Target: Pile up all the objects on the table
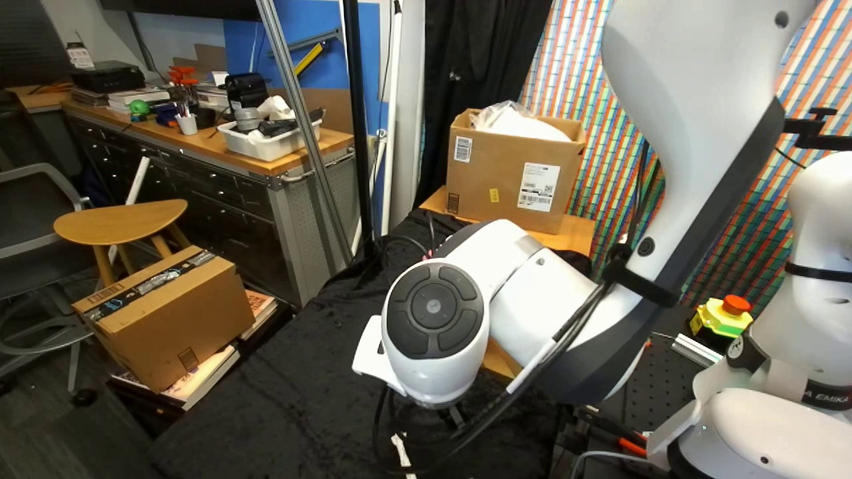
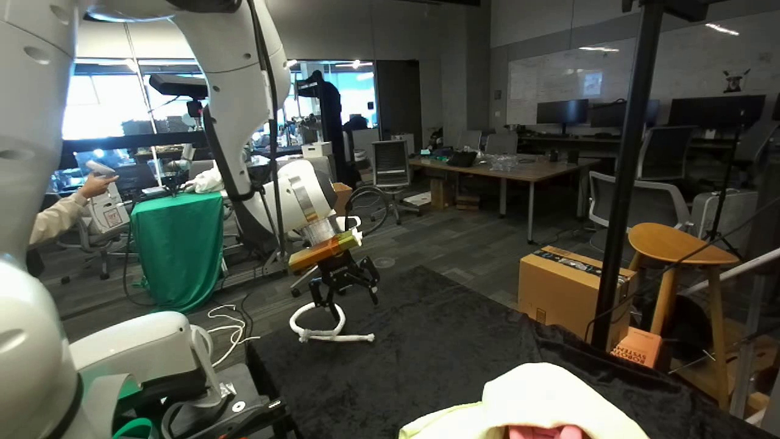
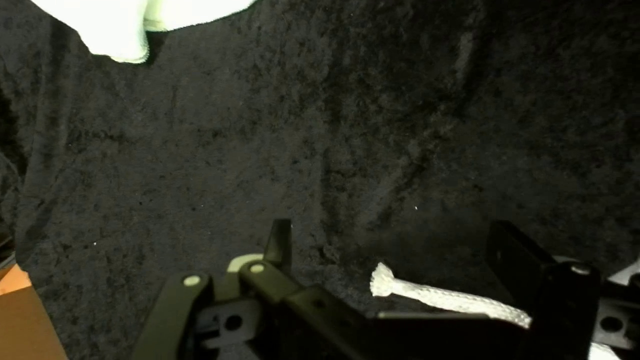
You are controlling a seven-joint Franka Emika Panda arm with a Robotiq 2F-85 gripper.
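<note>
My arm [image 1: 552, 303] arches over the velvety black table [image 2: 439, 335], gripper [image 3: 389, 230] downward, jaws spread wide near a looped, braided white rope [image 3: 450, 299]; the soft pale cloth [image 2: 542, 393] lies well apart.

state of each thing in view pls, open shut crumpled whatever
Hand: open, gripping nothing
White rope: looped, one end frayed
Pale yellow cloth: bunched up
Black table cover: creased
Taped box: shut
Labelled box: open, filled
White bin: open, filled
Red button: can't tell if pressed
</note>
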